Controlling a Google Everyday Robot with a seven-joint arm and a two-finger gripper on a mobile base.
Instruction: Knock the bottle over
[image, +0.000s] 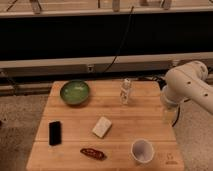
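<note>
A wooden table (75, 117) holds all the things, and the gripper (169, 115) hangs at its right edge, under the big white arm (187, 82).

Farthest to the left of the gripper lies a flat black rectangle (55, 133), a bit closer to the camera than the gripper is. Next comes a green bowl (75, 93), far to the gripper's left and farther back. A small red-brown packet (93, 153) lies to the gripper's left too, near the front edge of the table. A flat white block (102, 127) lies about in the middle of the table, left of the gripper and a little closer to the camera.

The bottle (126, 91) stands straight up near the back of the table. It is to the left of the gripper and a bit behind it, near but not touching.

A white paper cup (142, 150) stands upright in front of the gripper and a little to its left, close to the front edge.

It cannot be told if the gripper is spread apart or pressed together. It holds nothing that can be seen.
</note>
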